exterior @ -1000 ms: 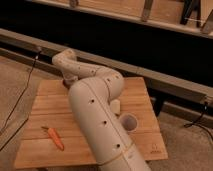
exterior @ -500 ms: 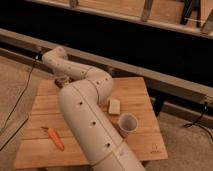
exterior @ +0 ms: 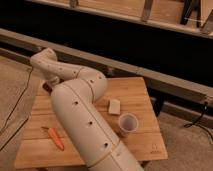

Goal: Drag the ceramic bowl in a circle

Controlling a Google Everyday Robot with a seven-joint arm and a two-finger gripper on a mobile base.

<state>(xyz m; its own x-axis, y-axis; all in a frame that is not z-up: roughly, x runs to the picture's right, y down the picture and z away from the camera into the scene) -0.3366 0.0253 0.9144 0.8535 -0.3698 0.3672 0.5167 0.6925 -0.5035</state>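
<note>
My pale arm rises from the bottom middle, bends over the wooden table [exterior: 142, 95] and reaches to its far left corner. The gripper [exterior: 50, 83] hangs below the wrist there and is mostly hidden by the arm. A small dark reddish shape [exterior: 46, 88] shows right under it at the table's left edge. It looks like the ceramic bowl, and most of it is covered. I cannot tell whether the gripper touches it.
A pale cup [exterior: 127, 123] stands right of the arm, with a small pale block [exterior: 114, 106] just behind it. An orange carrot [exterior: 56, 139] lies at the front left. A metal rail [exterior: 165, 82] runs behind the table. A cable [exterior: 20, 107] lies on the floor at left.
The arm has swung left. The elbow and wrist moved toward the table's far left corner, uncovering the pale block and the cup.
</note>
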